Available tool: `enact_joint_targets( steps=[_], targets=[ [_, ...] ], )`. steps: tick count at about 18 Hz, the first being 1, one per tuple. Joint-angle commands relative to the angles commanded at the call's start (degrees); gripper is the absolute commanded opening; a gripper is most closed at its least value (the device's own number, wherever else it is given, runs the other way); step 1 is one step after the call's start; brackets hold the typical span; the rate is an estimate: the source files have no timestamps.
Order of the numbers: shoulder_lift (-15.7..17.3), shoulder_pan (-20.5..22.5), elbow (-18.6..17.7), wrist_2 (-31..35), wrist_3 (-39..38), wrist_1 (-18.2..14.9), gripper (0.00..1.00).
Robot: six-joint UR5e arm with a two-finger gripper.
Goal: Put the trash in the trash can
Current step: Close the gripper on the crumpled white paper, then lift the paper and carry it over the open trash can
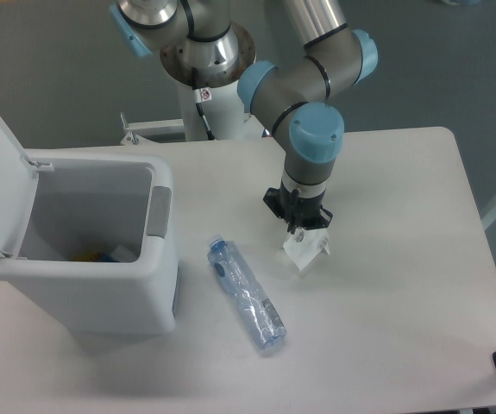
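White folded paper scrap (306,251) sits pinched in the two-finger gripper (299,231) near the table's (403,285) middle, gripped for carrying. Beside it lies the crushed clear plastic bottle (247,297); the white lidded trash can (101,250) stands open at the left edge, ready.

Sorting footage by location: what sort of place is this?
Probably a robotics lab or test cell: an arm on a pedestal base at a bare white table, with staged items, a trash can and a crushed bottle, on grey flooring.

White table (403,345); dark grey floor (49,60) behind.
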Motion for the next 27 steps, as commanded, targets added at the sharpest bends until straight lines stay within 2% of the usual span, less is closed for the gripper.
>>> enact_joint_targets(
  steps=[3, 8, 12, 18, 22, 27],
  targets=[
    [0.35, 2.20, -0.09, -7.40, -0.09, 0.00, 0.00],
    [0.97, 3.79, 0.26, -9.08, -0.17, 0.09, 0.00],
    [1.23, 5.46, 1.06, -15.84, -1.92, 0.18, 0.00],
    [1.41, 6.07, 2.99, -20.41, -3.24, 0.18, 0.00],
    [1.32, 7.22, 3.69, -26.21, -7.89, 0.09, 0.00],
    [0.53, 6.87, 8.87, -27.80, -23.27, 0.00, 0.00]
  ],
)
